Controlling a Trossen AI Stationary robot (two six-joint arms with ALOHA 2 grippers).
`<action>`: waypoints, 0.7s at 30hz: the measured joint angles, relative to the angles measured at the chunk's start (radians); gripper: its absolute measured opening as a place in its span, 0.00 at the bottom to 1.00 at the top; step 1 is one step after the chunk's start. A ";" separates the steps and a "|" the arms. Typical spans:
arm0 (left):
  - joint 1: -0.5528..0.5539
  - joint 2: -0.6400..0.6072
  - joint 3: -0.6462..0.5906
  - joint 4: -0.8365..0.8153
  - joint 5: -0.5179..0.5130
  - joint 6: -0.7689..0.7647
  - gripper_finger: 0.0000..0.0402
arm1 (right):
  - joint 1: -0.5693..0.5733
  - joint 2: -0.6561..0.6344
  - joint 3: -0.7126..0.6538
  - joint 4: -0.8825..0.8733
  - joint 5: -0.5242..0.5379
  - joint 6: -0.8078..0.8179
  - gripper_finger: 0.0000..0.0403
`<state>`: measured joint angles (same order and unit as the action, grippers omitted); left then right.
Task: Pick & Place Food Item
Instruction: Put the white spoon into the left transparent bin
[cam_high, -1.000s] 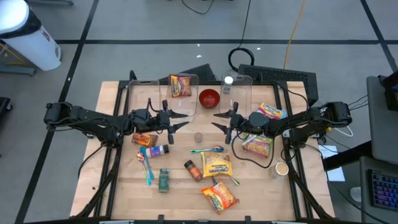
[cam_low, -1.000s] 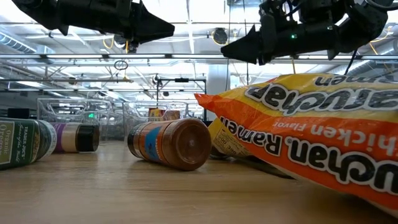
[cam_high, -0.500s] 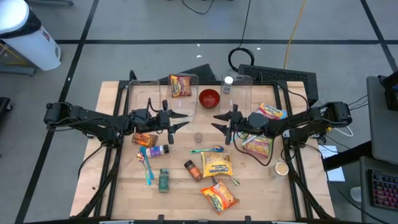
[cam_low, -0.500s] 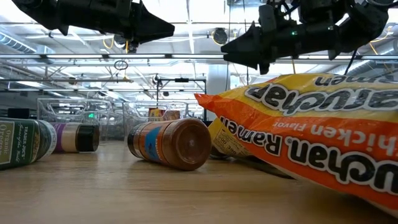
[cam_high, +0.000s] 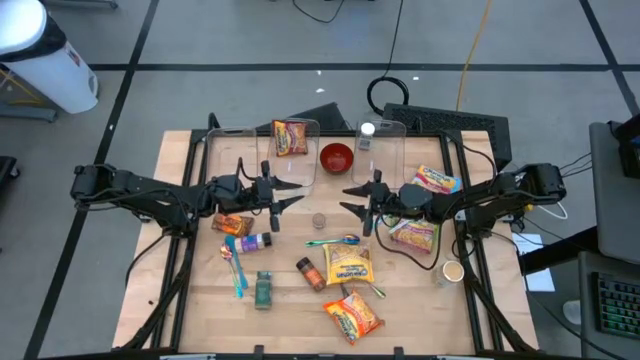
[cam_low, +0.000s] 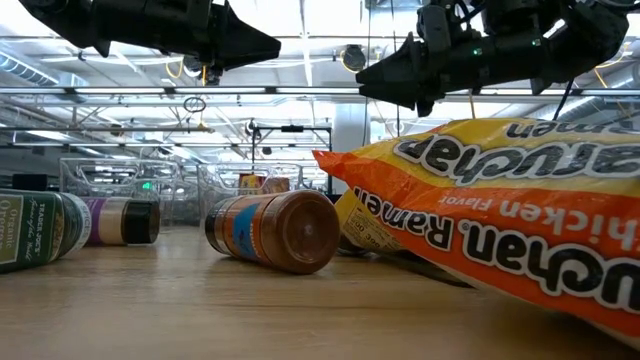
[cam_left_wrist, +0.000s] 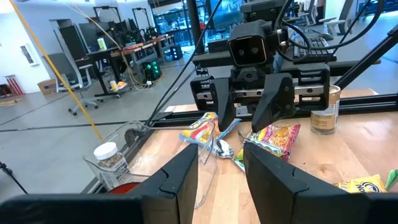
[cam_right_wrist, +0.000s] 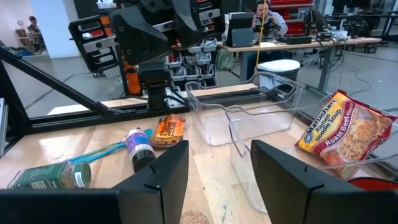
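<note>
High view: both the left hand (cam_high: 289, 193) and right hand (cam_high: 352, 195) are held parted and empty above the table (cam_high: 290, 300). One ramen packet (cam_high: 290, 137) is already binned; other packets (cam_high: 352, 314) remain scattered.

Two dark, matte-black jointed arms, each built of slim tubular links and blocky joint housings. Left gripper (cam_high: 292, 193) and right gripper (cam_high: 352, 196) each end in two tapered, pointed black fingers (cam_left_wrist: 179, 180). A boxy wrist camera module with a round lens sits above the jaws. Black cables loop along the links.
</note>
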<state>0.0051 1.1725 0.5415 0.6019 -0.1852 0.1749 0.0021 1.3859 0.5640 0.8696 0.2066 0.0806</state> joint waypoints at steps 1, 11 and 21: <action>0.000 0.000 0.000 0.000 0.000 0.000 0.34 | 0.000 0.000 0.000 0.000 0.000 -0.007 0.41; 0.000 0.000 0.000 0.000 0.000 0.000 0.34 | -0.029 0.000 0.000 0.039 0.004 -0.165 0.41; 0.000 0.000 0.000 0.000 0.000 0.000 0.34 | -0.047 0.000 0.000 0.028 0.002 -0.177 0.41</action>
<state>0.0048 1.1725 0.5415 0.6022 -0.1852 0.1752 -0.0452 1.3857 0.5640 0.8980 0.2085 -0.0966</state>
